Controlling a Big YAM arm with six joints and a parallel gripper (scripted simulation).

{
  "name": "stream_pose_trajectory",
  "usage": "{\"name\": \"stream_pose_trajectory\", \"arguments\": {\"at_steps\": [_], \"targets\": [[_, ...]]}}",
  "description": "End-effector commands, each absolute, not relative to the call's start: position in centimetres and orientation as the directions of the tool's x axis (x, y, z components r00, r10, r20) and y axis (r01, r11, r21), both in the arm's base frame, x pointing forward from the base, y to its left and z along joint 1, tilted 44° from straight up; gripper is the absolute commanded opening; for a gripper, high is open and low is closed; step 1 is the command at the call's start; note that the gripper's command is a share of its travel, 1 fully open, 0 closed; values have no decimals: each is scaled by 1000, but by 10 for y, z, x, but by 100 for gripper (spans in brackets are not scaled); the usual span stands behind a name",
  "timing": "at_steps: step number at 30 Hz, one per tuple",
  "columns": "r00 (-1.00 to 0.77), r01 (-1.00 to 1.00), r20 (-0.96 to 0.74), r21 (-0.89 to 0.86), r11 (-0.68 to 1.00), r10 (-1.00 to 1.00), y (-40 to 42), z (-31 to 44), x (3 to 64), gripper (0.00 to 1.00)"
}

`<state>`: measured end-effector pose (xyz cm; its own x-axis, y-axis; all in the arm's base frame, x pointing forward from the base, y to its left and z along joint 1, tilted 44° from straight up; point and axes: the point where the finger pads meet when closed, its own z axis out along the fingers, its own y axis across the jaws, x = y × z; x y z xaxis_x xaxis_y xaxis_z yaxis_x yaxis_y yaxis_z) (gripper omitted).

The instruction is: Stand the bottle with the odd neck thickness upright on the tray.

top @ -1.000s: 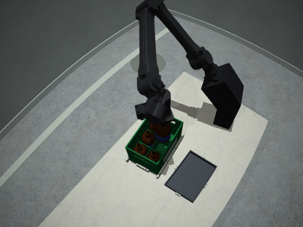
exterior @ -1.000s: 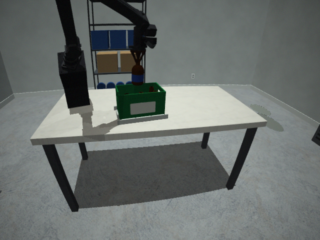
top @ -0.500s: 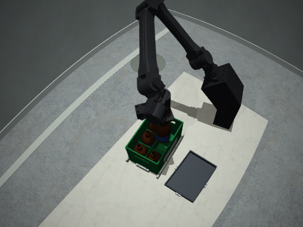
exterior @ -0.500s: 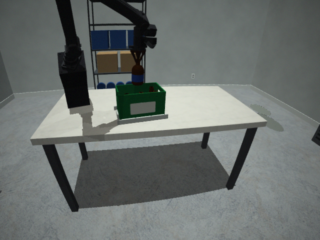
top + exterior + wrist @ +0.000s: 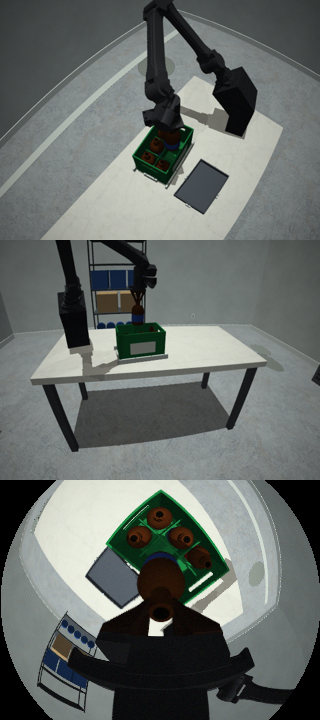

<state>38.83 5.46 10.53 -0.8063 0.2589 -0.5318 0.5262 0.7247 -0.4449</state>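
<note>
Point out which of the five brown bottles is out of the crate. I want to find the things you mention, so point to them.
The bottle [image 5: 171, 138] [image 5: 137, 313] [image 5: 161, 580] hanging upright in the gripper [image 5: 137, 298] [image 5: 161, 614], above the green crate [image 5: 149, 170] [image 5: 124, 347] [image 5: 118, 530]; the other four stand inside it.

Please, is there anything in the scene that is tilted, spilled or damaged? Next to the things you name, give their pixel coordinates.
Nothing stands out: the brown glass-like bottle [image 5: 172, 139] [image 5: 137, 314] [image 5: 161, 580] hangs upright from the black end effector [image 5: 137, 300], and the green crate [image 5: 152, 174] [image 5: 124, 347] shows no visible damage or spill.

Top view: high, steep down onto counter [image 5: 124, 191] [image 5: 196, 343] [image 5: 65, 530]. Exterior: off counter's long front edge, farther back, facing across, slightly down. Wrist: close over crate [image 5: 148, 167] [image 5: 124, 345] [image 5: 120, 526]. Top and wrist share crate, tray [image 5: 202, 186] [image 5: 112, 577].
</note>
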Motion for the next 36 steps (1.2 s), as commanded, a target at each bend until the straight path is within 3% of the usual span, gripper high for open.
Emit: {"name": "stream_pose_trajectory", "arguments": {"at_steps": [1, 36], "targets": [[-770, 539, -584, -380, 751, 257, 78, 134, 404, 0], [-783, 530, -569, -400, 748, 251, 90, 113, 405, 0]]}}
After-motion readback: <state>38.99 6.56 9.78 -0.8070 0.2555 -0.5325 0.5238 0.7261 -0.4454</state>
